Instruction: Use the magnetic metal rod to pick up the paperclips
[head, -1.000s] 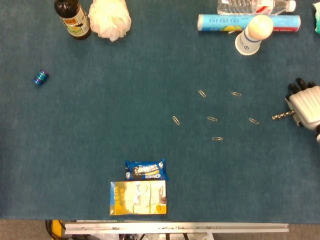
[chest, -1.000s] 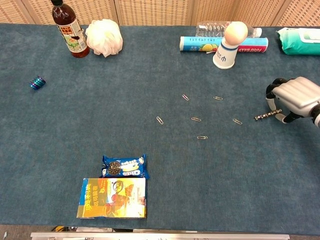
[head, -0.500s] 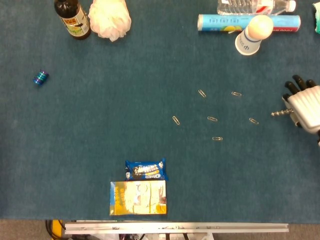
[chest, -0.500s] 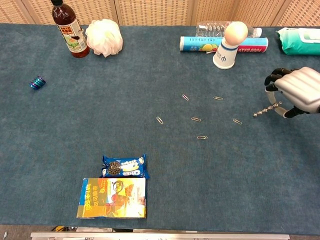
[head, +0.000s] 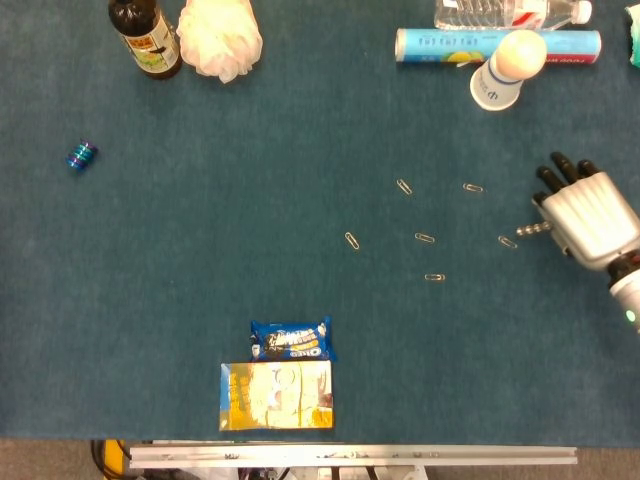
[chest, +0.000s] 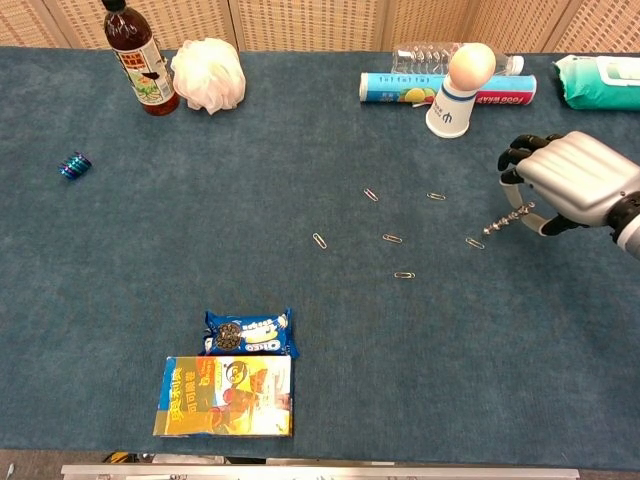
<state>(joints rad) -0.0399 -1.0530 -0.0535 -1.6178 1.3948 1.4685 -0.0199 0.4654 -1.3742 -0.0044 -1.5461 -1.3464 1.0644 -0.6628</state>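
My right hand (head: 587, 212) (chest: 570, 180) grips a thin metal rod (head: 533, 229) (chest: 507, 220) that points left, above the blue cloth. The rod's tip hangs just right of the nearest paperclip (head: 508, 241) (chest: 474, 242). Several more paperclips lie scattered to the left: one (head: 473, 187) (chest: 436, 196) toward the back, one (head: 425, 238) (chest: 392, 238) in the middle, one (head: 435, 277) (chest: 404, 274) closer to me, and two others (head: 404, 186) (head: 352, 240) further left. My left hand appears in neither view.
A paper cup with an egg (head: 507, 68) (chest: 458, 90), a blue tube (head: 450, 46) and a water bottle (head: 500, 12) stand at the back right. A dark bottle (head: 145, 37) and white puff (head: 220, 36) are back left. Cookie pack (head: 290, 340) and yellow box (head: 276, 396) lie near front.
My right hand has moved left and slightly forward with the rod, bringing the rod's tip close to the rightmost paperclip. The paperclips have not moved.
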